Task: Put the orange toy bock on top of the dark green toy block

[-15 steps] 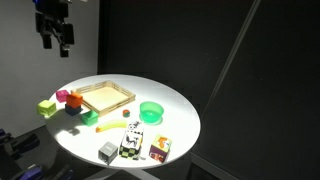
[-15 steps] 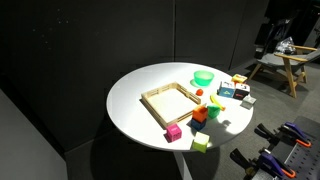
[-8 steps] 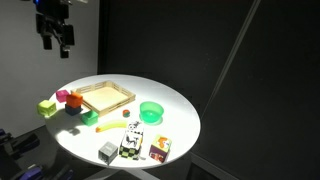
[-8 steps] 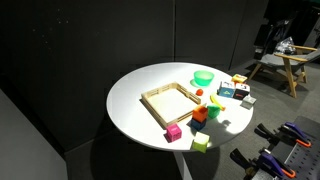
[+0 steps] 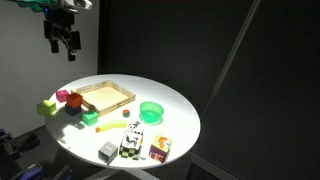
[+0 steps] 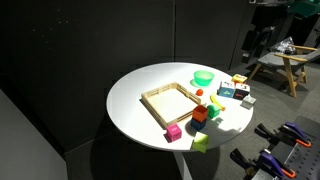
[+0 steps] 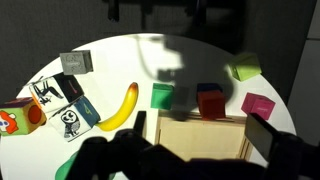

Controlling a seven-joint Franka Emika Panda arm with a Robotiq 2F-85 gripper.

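The orange block [image 7: 211, 104] sits on a dark blue block just beyond the wooden tray's edge; it also shows in both exterior views [image 5: 74, 101] [image 6: 200, 114]. The dark green block [image 7: 162, 96] stands beside it, a small gap apart, and shows in both exterior views [image 5: 73, 112] [image 6: 213, 109]. My gripper [image 7: 200, 135] is open and empty. It hangs high above the table, over the tray in the wrist view. In both exterior views [image 5: 62, 42] [image 6: 252, 42] it is well above the blocks.
A wooden tray [image 5: 105, 96] lies mid-table. A green bowl [image 5: 151, 111], a banana [image 7: 120, 107], a magenta block [image 7: 258, 105], a light green block [image 7: 244, 68] and small printed boxes [image 7: 70, 112] are spread around. A wooden chair [image 6: 283, 62] stands beyond the table.
My gripper has come down a little and moved towards the table. The objects on the table have not moved.
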